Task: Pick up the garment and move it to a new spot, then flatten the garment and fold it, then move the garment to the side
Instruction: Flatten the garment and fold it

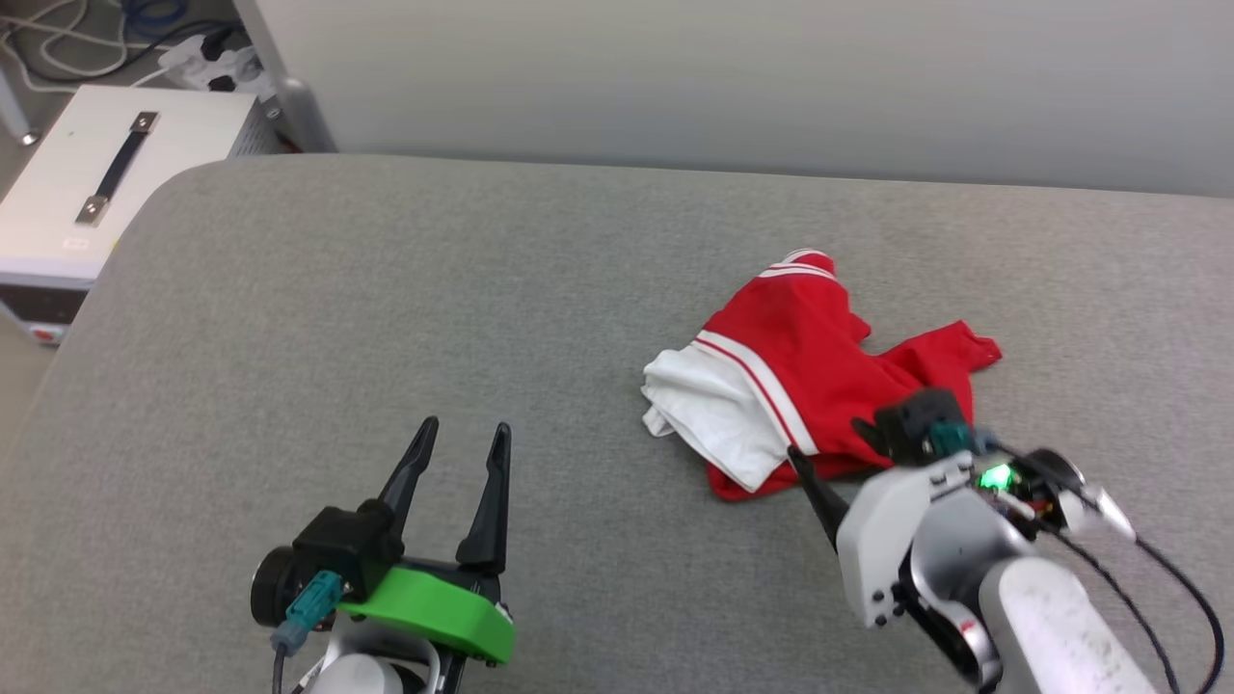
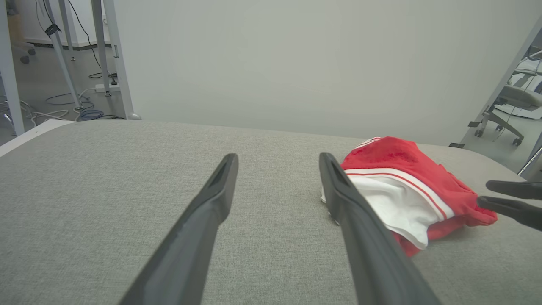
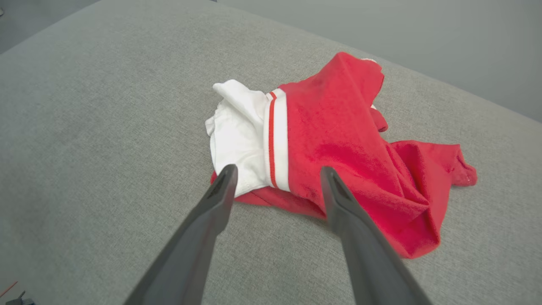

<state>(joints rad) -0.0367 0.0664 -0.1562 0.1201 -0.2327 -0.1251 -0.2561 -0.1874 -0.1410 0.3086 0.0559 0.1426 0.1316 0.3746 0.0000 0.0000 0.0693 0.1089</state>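
The garment (image 1: 800, 357) lies crumpled in a loose heap on the grey fabric-covered desk (image 1: 386, 289). Its red body is bunched on top, a white sleeve with red-and-white striped trim spills out on the robot's left of the heap, and a red flap trails off on the opposite side. No print shows on the folds facing up.

At the garment's near edge is the right gripper (image 3: 276, 171), its jaws spread wide and holding nothing. One fingertip is over the white sleeve and the other over the red cloth. They do not touch the fabric.

Well to the left of the garment, over bare desk, the left gripper (image 1: 467, 424) also has its jaws spread and empty.

Far to the left of the garment, off the desk's corner, stands a white box (image 1: 125, 183) with a black strap handle on its closed top, its contents hidden. Cables (image 1: 58, 39) lie beyond the box.
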